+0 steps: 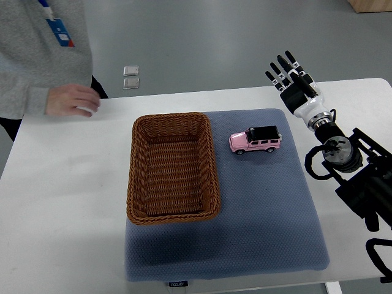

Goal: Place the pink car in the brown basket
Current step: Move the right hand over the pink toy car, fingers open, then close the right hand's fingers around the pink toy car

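A pink toy car (255, 140) with a black roof stands on the blue mat, just right of the brown wicker basket (138, 177). The basket holds nothing that I can see. My right hand (289, 75) is up at the far right of the table, beyond the car and apart from it, fingers straight and spread, holding nothing. Its arm runs down the right edge of the picture. The left arm does not show.
A blue-grey mat (263, 220) covers the middle of the white table (61, 202). A person in a grey sleeve rests a hand (70, 99) on the table's far left corner. Two small square plates (131, 76) lie on the floor behind the table.
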Action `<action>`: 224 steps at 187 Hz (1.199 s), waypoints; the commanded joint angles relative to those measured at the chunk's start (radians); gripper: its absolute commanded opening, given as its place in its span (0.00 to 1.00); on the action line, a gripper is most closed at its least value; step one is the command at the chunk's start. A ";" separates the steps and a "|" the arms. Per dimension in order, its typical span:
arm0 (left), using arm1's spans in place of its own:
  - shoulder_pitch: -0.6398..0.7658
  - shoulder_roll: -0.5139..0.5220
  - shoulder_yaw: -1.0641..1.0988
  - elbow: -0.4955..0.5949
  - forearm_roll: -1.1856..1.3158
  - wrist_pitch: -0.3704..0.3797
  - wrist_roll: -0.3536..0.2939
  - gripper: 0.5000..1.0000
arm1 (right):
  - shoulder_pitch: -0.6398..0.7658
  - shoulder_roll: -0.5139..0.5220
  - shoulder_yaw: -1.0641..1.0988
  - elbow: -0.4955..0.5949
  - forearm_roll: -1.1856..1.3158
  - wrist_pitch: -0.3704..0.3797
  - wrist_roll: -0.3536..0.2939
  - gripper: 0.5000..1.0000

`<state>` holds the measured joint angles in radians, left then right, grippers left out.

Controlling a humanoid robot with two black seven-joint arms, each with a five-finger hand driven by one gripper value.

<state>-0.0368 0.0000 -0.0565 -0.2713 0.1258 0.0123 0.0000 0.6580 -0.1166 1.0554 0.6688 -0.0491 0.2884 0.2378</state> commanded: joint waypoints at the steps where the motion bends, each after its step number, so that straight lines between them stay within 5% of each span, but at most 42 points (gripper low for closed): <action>1: 0.000 0.000 0.000 0.000 0.000 0.000 0.000 1.00 | 0.000 0.000 0.000 0.000 0.000 0.000 0.000 0.83; 70: 0.000 0.000 -0.002 0.000 0.000 0.000 0.000 1.00 | 0.054 -0.023 -0.054 0.003 -0.190 0.017 -0.012 0.83; 112: 0.000 0.000 0.000 0.000 0.000 0.000 0.000 1.00 | 0.242 -0.233 -0.385 0.081 -0.771 0.183 -0.063 0.83; 142: 0.000 0.000 0.000 0.000 0.000 0.000 0.000 1.00 | 0.368 -0.313 -0.630 0.206 -1.052 0.183 -0.061 0.83; 224: 0.000 0.000 0.000 0.001 0.000 0.000 0.000 1.00 | 0.394 -0.293 -0.844 0.184 -1.184 0.052 -0.115 0.82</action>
<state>-0.0368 0.0000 -0.0582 -0.2699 0.1258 0.0123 0.0000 1.0598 -0.4111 0.2166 0.8678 -1.2265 0.3591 0.1584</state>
